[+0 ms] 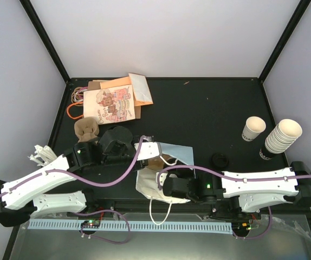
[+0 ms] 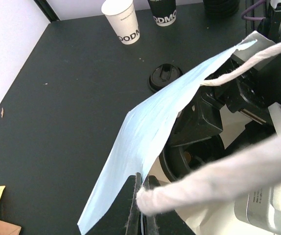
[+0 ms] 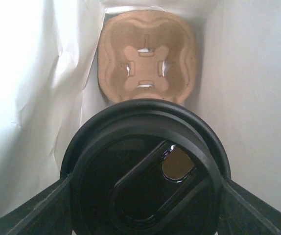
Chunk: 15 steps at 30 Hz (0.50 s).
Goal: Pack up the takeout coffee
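The takeout coffee [image 3: 145, 181], seen from above as a round black lid with a sip hole, hangs inside a white paper bag [image 3: 28, 98]. My right gripper [image 3: 145, 200] is shut on it, a finger [image 3: 33, 210] pressed to each side of the lid. Below it, on the bag's floor, lies a brown pulp carrier [image 3: 148, 58]. My left gripper [image 2: 141, 196] is shut on the bag's blue-lined rim [image 2: 150, 127], holding the mouth open beside a white rope handle [image 2: 219, 181]. From above, the bag [image 1: 147, 184] sits between both arms, with the cup hidden inside.
A loose black lid [image 1: 219, 160] lies right of the bag. At the back right stand a single cream cup [image 1: 253, 129] and a stack of cups [image 1: 280, 138]. Printed paper bags [image 1: 112, 103] and another pulp carrier [image 1: 86, 129] lie at the back left.
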Each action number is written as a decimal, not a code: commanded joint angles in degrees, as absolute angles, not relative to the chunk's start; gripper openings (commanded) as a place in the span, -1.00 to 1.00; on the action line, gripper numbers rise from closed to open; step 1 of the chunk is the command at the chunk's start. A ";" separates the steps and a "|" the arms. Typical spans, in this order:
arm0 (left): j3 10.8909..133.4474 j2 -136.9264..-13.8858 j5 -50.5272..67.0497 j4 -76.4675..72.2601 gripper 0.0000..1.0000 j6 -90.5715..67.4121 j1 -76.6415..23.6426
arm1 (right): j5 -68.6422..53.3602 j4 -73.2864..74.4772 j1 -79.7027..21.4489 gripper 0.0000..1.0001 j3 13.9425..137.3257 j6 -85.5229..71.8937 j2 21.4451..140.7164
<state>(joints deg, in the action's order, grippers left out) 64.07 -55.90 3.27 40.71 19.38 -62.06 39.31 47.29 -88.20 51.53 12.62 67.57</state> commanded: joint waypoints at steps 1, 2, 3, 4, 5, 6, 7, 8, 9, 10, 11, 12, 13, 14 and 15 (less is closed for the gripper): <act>67.58 -56.42 2.70 39.39 -0.97 17.70 -62.66 | 36.59 50.12 -87.93 -0.46 52.24 10.77 68.05; 67.63 -56.35 2.34 38.86 -0.97 17.53 -62.72 | 36.65 50.24 -87.87 -0.46 52.05 10.66 68.10; 67.74 -56.20 2.15 38.55 -0.97 17.35 -62.71 | 36.84 50.14 -87.89 -0.46 51.69 10.56 68.05; 67.84 -56.11 2.11 38.22 -0.97 17.29 -62.84 | 37.11 49.92 -87.82 -0.46 51.27 10.61 68.00; 67.96 -56.05 2.11 37.96 -0.97 17.29 -62.82 | 37.49 49.59 -87.93 -0.46 50.87 10.70 67.88; 68.21 -55.99 2.03 37.80 -0.97 17.34 -62.96 | 37.93 49.19 -87.87 -0.46 50.49 10.76 67.89; 68.47 -55.99 2.01 37.90 -0.97 17.47 -63.13 | 38.04 48.81 -87.88 -0.46 50.05 10.74 67.79; 68.73 -56.01 1.95 38.06 -0.97 17.56 -63.32 | 38.05 48.40 -87.87 -0.46 49.72 10.72 67.79; 68.99 -56.03 2.07 38.18 -0.97 17.57 -63.48 | 38.06 47.96 -87.87 -0.46 49.34 10.68 67.78; 69.21 -55.95 2.10 38.35 -0.97 17.58 -63.72 | 38.12 47.72 -87.82 -0.46 49.07 10.54 67.86; 69.37 -55.84 2.15 38.52 -0.97 17.46 -63.86 | 38.44 47.59 -87.81 -0.46 48.69 10.24 67.97; 69.49 -55.77 2.37 38.62 -0.97 17.41 -64.01 | 39.28 47.36 -87.79 -0.47 48.35 10.05 68.21; 69.64 -55.85 2.63 38.86 -0.97 17.35 -64.17 | 40.24 47.45 -87.67 -0.49 48.15 9.76 68.43; 69.73 -55.95 2.90 39.08 -0.97 17.18 -64.30 | 41.69 47.42 -87.54 -0.51 48.11 9.49 68.63; 70.04 -56.14 3.59 39.51 -0.97 17.04 -64.41 | 42.93 47.22 -87.44 -0.51 48.06 9.35 68.71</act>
